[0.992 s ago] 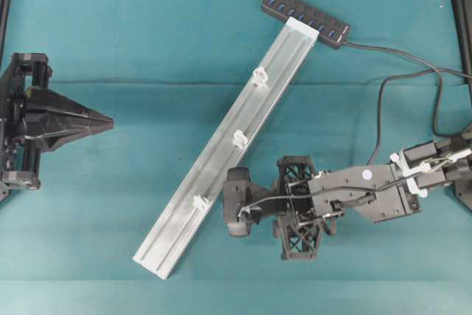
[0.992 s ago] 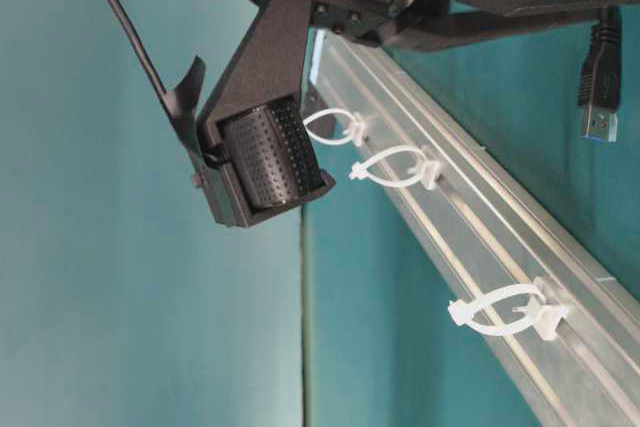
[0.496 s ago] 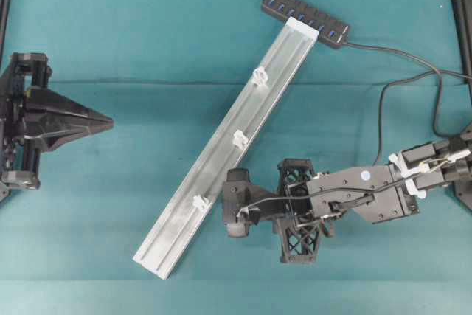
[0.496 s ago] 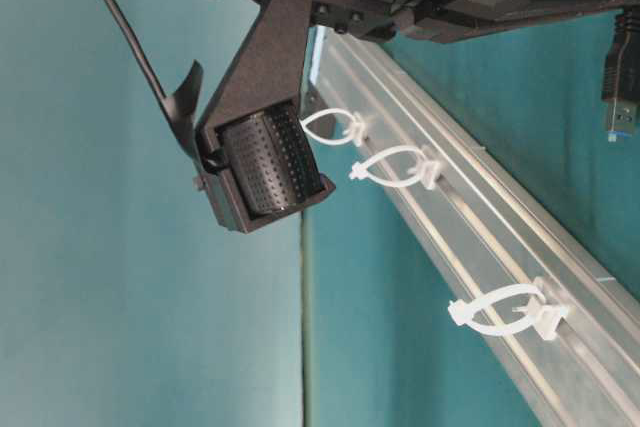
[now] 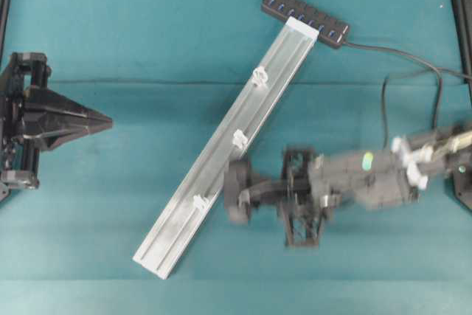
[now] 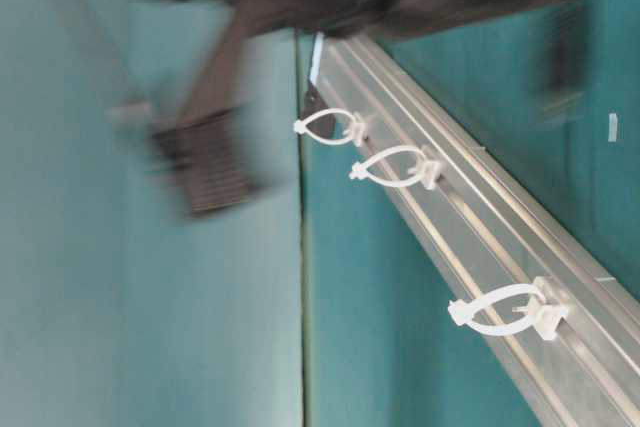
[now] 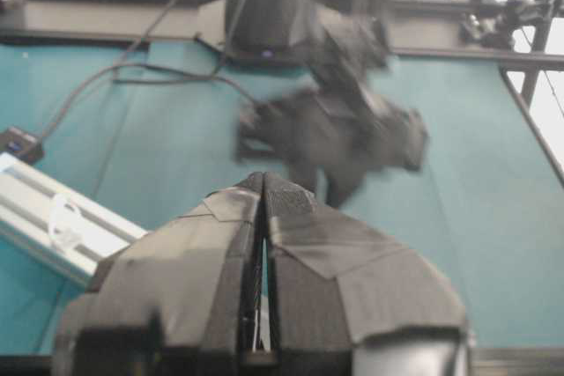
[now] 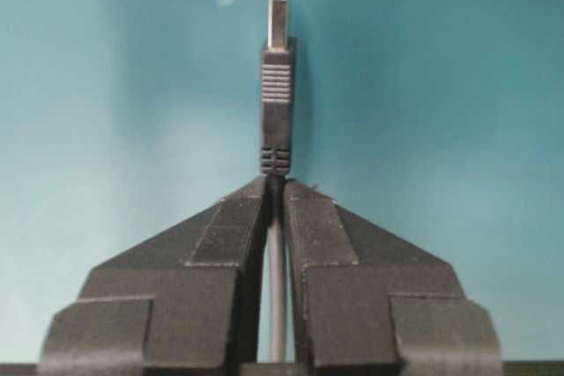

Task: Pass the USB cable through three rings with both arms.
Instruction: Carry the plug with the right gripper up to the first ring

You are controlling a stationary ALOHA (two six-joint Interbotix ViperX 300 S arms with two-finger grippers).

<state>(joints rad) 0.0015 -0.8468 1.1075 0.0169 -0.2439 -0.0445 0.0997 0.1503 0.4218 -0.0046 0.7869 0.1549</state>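
Underneath everything lies a teal cloth-covered table (image 5: 110,204), with a black frame rail and bright windows behind it in the left wrist view. Across the cloth a long silver aluminium rail (image 5: 221,154) runs from about 7 o'clock up to 1 o'clock in the overhead view, its upper end touching a black multi-port hub (image 5: 304,18). Three translucent-white rings (image 5: 239,139) sit spaced along the rail.

The USB cable (image 5: 435,97) leaves the hub toward 3 o'clock, loops down, and ends in the right gripper (image 8: 276,184), whose fingers are clamped on the cord just behind the plug (image 8: 277,99). In the right wrist view the plug's long axis points straight to 12 o'clock, metal tip outward (blue insert showing). That arm is blurred overhead, lying just at 3 o'clock of the rail's lowest ring.

The left gripper (image 5: 109,121) sits well apart at 9 o'clock, its fingers pressed together on nothing.
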